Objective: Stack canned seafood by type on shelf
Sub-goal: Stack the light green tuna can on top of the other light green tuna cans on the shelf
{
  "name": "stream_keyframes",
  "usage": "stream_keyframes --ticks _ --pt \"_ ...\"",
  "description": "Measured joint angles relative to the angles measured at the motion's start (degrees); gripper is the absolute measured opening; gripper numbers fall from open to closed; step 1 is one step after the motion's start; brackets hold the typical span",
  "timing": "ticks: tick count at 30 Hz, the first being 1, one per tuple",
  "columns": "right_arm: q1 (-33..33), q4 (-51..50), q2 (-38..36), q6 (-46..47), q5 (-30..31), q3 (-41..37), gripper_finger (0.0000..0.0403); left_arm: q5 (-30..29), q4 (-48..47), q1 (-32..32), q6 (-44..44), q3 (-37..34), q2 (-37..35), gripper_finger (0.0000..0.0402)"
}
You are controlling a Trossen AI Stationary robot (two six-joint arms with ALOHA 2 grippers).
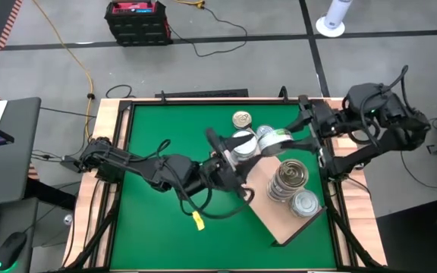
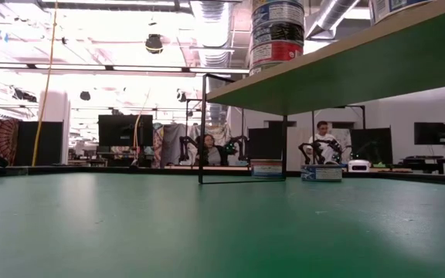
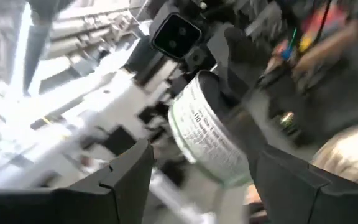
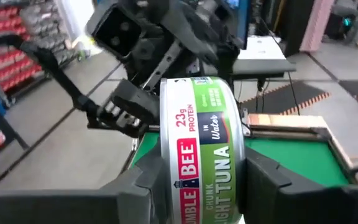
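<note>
My right gripper is shut on a tuna can with a white and green label, held in the air over the green mat, near the shelf's far corner. My left gripper is open, right beside that can. In the left wrist view the can shows between its spread fingers, and I see no touch. The shelf, a light-wood board, lies slanted at the mat's right. It bears a stack of cans and a single can. One gold-lidded can lies on the mat farther back. My right gripper pinches the tuna can between its two fingers, one on each flat face. The can stands on edge, its label rim turned to the wrist camera. It is lifted clear of the mat. The fingers come level from the table's right side.
A silver lid shows by my left gripper; whether that can lies on the mat, I cannot tell. A yellow tag on a cable hangs from my left arm above the green mat. The wood-slat rim frames the mat. People sit in the room beyond.
</note>
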Motion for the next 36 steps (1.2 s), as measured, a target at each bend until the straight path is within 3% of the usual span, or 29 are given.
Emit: stream_keyframes --ticks 5,11,20,25,29,36 --pt "-2.37 -1.55 -1.89 11.78 -4.73 0.00 0.0163 -6.74 -0.48 -0.86 20.04 0.29 0.00 0.0250" --pt "-6.36 -6.74 -4.72 30.01 -19.07 0.07 0.0176 -5.21 0.35 -2.02 11.94 0.29 0.00 0.0250" --pt "-7.05 -16.26 -5.34 44.75 -36.61 0.07 0.0163 1.01 1.50 -3.35 -0.08 0.29 -0.14 0.0249" --pt "-5.20 -26.96 -5.23 44.94 -38.91 0.07 0.0172 -0.17 1.30 -4.69 -0.88 0.29 -0.97 0.0249" --pt "-3.26 -31.47 -5.29 44.76 -39.18 -1.35 0.0161 -3.23 1.22 -5.44 0.80 0.29 -1.60 0.0249" --pt "-2.01 -39.53 -6.34 40.87 -39.16 -6.39 0.0173 -3.27 0.62 -5.76 -1.40 0.29 -3.34 0.0249"
